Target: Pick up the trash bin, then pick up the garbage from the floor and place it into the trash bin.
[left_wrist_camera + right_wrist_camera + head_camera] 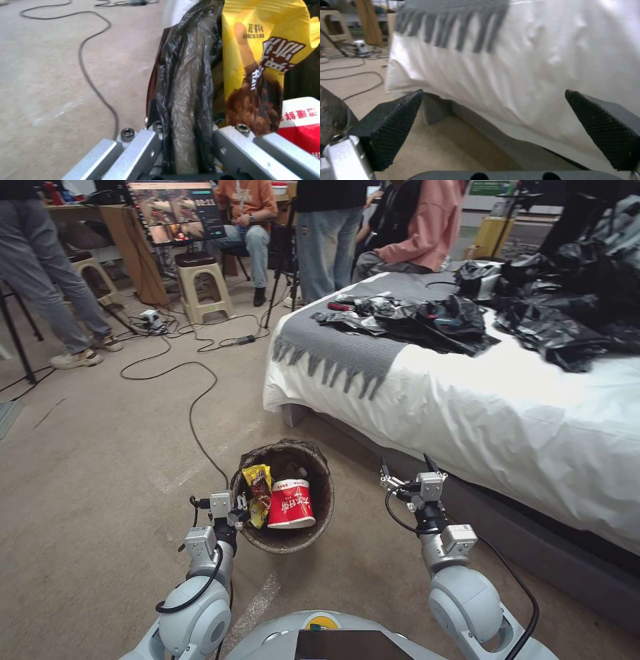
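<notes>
Even, soft indoor light is falling from above, leaving the beige floor bright and nearly free of hard shadows. In the head view, a faint dark patch is pooling under the bed, whose white sheet is glowing close to washed out. Straight lines are bowing outward toward the edges, as a wide lens bends them. In the left wrist view, the black bin liner is catching small glints, and the yellow wrapper is looking slightly soft at close range. In the right wrist view, the textured fingertips are appearing sharper than the bed sheet behind, which is blurring and glaring white.
</notes>
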### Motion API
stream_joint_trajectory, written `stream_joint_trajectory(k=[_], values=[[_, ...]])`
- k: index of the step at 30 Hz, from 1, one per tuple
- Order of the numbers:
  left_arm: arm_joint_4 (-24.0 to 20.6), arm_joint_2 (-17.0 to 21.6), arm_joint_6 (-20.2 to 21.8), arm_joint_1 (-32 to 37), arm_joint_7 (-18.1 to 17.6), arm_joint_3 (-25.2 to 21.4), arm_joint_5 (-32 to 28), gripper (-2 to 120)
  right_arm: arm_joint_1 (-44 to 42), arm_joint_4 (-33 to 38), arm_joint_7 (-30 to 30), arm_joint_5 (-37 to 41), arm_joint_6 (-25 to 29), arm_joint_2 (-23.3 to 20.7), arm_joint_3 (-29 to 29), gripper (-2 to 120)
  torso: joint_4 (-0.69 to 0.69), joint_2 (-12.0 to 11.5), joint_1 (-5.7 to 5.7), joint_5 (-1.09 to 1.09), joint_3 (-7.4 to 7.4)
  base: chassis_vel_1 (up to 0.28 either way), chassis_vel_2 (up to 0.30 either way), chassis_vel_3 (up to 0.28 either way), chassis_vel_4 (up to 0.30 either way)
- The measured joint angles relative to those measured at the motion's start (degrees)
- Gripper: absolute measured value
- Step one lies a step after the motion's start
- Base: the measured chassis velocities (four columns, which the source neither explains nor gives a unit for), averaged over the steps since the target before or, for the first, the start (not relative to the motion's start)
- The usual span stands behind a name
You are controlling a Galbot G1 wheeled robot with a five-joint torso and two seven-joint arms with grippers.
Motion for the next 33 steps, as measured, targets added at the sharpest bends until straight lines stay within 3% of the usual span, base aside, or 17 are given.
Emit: stream_joint_trajectory(k=[33], values=[[0.0,-0.1,0.0,-0.4,0.0,-0.2,-0.1,0,1.2,-0.7,0.6,0.0,-0.6,0.9,-1.0,100,0.02,0.0,0.00,0.00,0.00,0.122,0.120,0.120,0.125]])
